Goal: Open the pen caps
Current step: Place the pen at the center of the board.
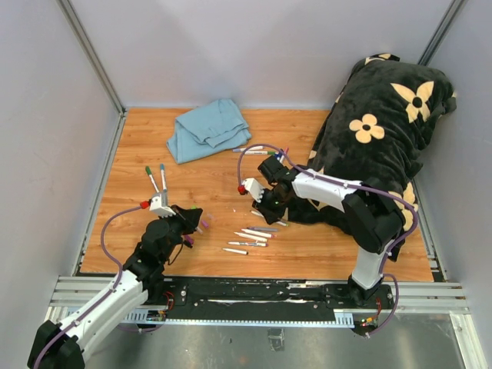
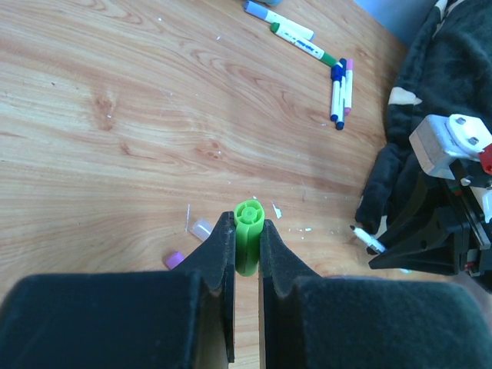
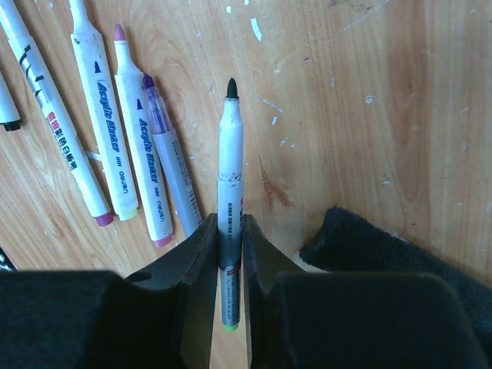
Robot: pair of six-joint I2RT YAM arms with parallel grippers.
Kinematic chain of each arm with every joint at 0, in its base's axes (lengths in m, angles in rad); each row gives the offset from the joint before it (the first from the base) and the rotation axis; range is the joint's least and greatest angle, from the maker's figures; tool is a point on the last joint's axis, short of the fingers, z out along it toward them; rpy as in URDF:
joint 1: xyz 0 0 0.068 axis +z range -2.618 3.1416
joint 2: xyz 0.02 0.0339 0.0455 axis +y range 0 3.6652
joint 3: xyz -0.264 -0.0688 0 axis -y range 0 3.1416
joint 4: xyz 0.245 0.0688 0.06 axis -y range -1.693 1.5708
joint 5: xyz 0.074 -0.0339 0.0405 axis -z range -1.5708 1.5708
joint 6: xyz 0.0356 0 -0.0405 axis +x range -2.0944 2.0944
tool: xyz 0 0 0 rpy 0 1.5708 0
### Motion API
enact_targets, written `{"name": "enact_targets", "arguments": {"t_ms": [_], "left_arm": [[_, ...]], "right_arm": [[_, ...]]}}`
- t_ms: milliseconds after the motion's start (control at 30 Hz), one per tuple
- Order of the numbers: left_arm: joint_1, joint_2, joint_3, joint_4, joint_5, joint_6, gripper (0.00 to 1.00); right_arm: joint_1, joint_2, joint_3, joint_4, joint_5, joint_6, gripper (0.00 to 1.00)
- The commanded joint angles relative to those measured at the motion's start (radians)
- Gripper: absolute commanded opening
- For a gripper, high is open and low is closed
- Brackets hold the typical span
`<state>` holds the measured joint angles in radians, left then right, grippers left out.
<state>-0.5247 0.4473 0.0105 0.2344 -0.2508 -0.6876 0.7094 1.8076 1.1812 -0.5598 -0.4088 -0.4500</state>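
Note:
My left gripper [image 2: 247, 240] is shut on a green pen cap [image 2: 248, 229], held off the wooden table; it also shows in the top view [image 1: 192, 219]. A clear-pink cap [image 2: 201, 228] and a purple cap [image 2: 174, 259] lie loose close to it. My right gripper [image 3: 229, 231] is shut on an uncapped white marker [image 3: 230, 165] with a dark tip and a green tail end, low over the table; it also shows in the top view [image 1: 265, 204]. Several uncapped markers [image 3: 127, 131] lie to its left.
A black flowered blanket [image 1: 384, 131] covers the right side, its edge close to my right gripper [image 3: 384, 246]. A blue cloth [image 1: 207, 129] lies at the back. Capped markers lie at the left [image 1: 157, 178] and at the back [image 2: 340, 92]. Uncapped markers lie in a row [image 1: 250, 234].

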Motion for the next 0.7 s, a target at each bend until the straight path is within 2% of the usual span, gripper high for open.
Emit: {"name": "enact_targets", "arguments": {"t_ms": [0, 400, 667], "left_arm": [[0.006, 0.007, -0.016, 0.034, -0.021, 0.0, 0.0], [0.006, 0.007, -0.018, 0.033, -0.024, -0.004, 0.0], [0.006, 0.009, -0.02, 0.037, -0.021, -0.003, 0.0]], "right_arm": [[0.022, 0.019, 0.031, -0.046, 0.019, -0.016, 0.19], [0.022, 0.011, 0.047, -0.07, 0.02, -0.022, 0.25], [0.021, -0.109, 0.043, -0.102, -0.044, -0.077, 0.31]]}}
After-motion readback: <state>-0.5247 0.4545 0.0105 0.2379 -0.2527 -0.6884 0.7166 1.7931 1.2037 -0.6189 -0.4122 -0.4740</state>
